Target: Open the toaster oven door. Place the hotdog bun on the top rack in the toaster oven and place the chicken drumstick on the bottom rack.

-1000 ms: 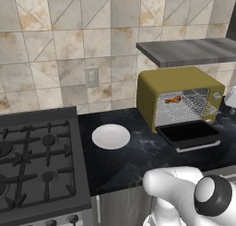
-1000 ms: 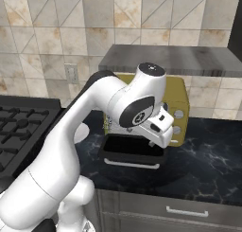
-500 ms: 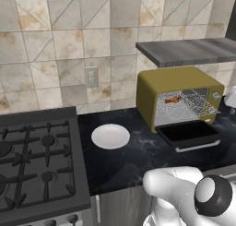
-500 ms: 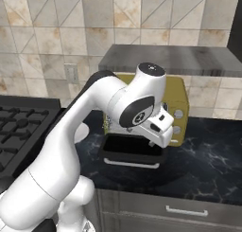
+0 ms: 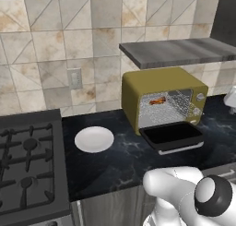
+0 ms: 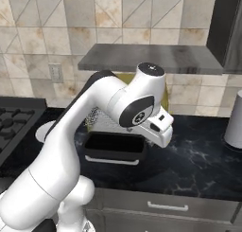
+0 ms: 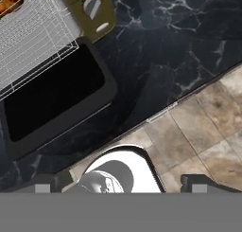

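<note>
your gripper (image 7: 118, 188) is released, jaws wide and holding nothing, above the counter edge. the toaster oven door (image 5: 171, 136) lies folded down flat. the toaster oven (image 5: 156, 89) has food on its top rack; from the hand it lies toward upper left.
</note>
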{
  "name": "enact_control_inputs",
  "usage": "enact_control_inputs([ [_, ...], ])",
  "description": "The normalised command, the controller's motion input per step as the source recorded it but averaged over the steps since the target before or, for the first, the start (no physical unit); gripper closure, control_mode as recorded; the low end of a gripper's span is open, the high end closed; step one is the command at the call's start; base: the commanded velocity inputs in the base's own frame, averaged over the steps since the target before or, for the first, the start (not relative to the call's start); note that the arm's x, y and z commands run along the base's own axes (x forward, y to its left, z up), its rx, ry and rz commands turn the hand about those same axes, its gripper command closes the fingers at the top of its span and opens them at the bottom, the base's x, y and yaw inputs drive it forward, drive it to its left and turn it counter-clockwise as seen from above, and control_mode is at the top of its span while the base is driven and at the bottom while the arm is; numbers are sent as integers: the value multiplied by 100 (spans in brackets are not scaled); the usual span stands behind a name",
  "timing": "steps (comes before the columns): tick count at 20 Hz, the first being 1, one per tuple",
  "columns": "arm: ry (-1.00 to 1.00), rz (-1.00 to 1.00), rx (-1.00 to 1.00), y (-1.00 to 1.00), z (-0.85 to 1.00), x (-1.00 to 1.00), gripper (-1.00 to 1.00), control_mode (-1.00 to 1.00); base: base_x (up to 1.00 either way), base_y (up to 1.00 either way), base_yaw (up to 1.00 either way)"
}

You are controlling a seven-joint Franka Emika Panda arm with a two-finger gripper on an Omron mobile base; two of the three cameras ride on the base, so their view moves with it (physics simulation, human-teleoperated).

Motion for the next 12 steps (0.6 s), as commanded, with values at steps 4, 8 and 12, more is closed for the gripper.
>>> enact_control_inputs([
  [4,0,0,0,0,0,0,-100,100,0,-73,-1],
  [8,0,0,0,0,0,0,-100,100,0,-79,-2],
  [12,0,0,0,0,0,0,-100,100,0,-79,-2],
])
